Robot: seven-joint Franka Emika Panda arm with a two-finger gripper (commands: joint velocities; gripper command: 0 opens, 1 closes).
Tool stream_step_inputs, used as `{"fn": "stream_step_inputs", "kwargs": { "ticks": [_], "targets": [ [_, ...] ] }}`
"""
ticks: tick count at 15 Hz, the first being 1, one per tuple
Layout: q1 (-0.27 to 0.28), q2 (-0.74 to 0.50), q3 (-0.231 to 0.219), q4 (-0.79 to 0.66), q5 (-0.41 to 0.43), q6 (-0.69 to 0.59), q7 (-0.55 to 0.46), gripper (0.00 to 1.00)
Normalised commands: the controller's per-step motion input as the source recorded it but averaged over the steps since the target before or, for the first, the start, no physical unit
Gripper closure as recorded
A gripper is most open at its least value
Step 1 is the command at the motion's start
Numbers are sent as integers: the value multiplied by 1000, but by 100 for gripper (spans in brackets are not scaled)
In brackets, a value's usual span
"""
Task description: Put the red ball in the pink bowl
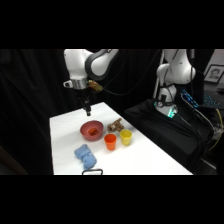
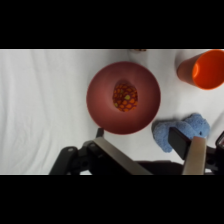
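White table (image 1: 145, 160) under a black backdrop carries one pink bowl (image 2: 102, 107) with one red ball (image 2: 125, 97) resting inside it, one orange cup (image 2: 204, 69), one yellow cup (image 1: 125, 137), one blue plush toy (image 2: 192, 127) — gripper (image 2: 150, 145) spread wide and empty, hanging straight down above the bowl.

Bare counter (image 1: 65, 135) is lying open left of the pink bowl (image 1: 92, 131); the orange cup (image 1: 110, 142), yellow cup (image 1: 125, 137) and blue cloth (image 1: 86, 156) are crowding its other sides.
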Motion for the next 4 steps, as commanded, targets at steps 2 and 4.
{"fn": "stream_step_inputs", "kwargs": {
  "ticks": [2,4],
  "targets": [
    [79,-166,-67,133,0,-248,51,0],
    [92,-123,-82,126,-41,-223,86,0]
  ]
}}
